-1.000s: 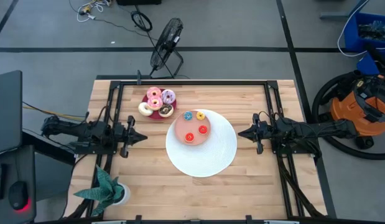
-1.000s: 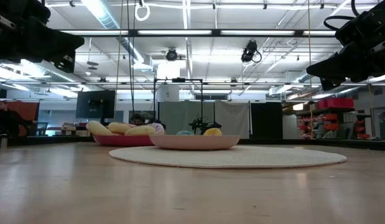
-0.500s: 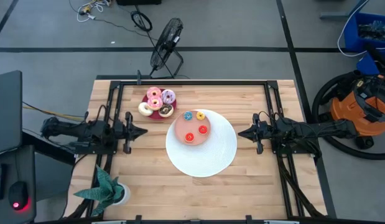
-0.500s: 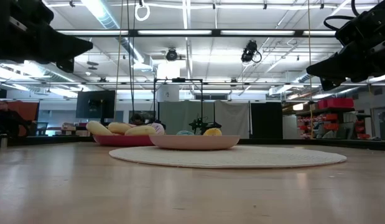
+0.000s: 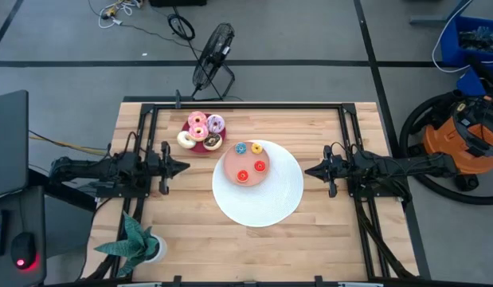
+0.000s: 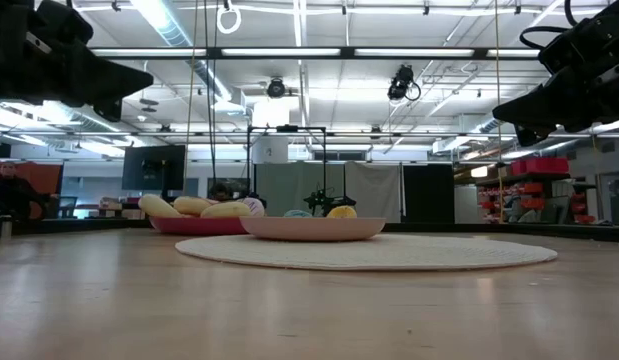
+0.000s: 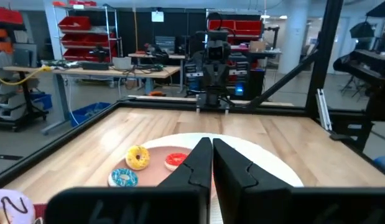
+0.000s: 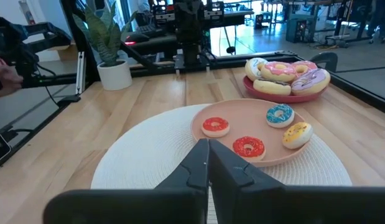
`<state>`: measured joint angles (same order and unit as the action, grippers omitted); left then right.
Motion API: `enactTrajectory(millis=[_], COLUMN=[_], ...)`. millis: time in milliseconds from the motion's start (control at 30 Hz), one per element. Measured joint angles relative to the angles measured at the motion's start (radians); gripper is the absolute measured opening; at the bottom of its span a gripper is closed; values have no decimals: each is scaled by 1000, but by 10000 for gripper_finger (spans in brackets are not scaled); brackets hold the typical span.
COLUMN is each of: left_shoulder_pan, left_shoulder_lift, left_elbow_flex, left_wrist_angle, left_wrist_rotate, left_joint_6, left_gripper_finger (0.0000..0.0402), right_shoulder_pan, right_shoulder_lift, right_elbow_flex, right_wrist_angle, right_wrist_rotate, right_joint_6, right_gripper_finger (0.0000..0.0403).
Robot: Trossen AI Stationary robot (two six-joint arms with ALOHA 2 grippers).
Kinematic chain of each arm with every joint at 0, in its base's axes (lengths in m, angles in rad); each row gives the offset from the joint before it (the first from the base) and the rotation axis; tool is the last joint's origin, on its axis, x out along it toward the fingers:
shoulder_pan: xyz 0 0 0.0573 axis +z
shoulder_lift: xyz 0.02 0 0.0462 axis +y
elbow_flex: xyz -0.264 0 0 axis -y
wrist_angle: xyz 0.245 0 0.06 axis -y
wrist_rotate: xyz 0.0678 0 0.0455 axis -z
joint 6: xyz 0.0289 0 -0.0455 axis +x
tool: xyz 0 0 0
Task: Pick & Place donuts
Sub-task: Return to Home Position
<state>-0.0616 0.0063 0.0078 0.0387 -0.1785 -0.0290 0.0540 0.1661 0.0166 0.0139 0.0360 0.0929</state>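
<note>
All nine donuts are plated. Five large donuts (image 5: 198, 121) crowd the crimson plate (image 5: 197, 149) just beyond the white disc (image 5: 270, 203). Four tiny donuts (image 5: 260, 167) lie on the salmon plate (image 5: 230, 163), which rests on the disc. The left gripper (image 5: 183, 167) and right gripper (image 5: 307, 170) flank the disc, fingers pressed together and empty. Nothing appears left to place.

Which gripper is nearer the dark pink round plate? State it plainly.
Left. The left gripper is close beside the dark pink round plate; the right gripper is across the big white disc, clearly farther.

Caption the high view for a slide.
Five big donuts on the dark pink plate, four small donuts on the light pink plate; left gripper and right gripper empty above the table.
</note>
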Motion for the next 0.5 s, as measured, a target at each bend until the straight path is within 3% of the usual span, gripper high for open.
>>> enactTrajectory(millis=[500], left_shoulder_pan=[0], left_shoulder_lift=[0], left_elbow_flex=[-1], left_wrist_angle=[33], left_wrist_rotate=[7], left_joint_6=[-11], left_gripper_finger=[29], right_shoulder_pan=[-2], right_shoulder_lift=[-53], right_elbow_flex=[0], right_wrist_angle=[-1], right_wrist_rotate=[-1], right_joint_6=[0], right_gripper_finger=[13])
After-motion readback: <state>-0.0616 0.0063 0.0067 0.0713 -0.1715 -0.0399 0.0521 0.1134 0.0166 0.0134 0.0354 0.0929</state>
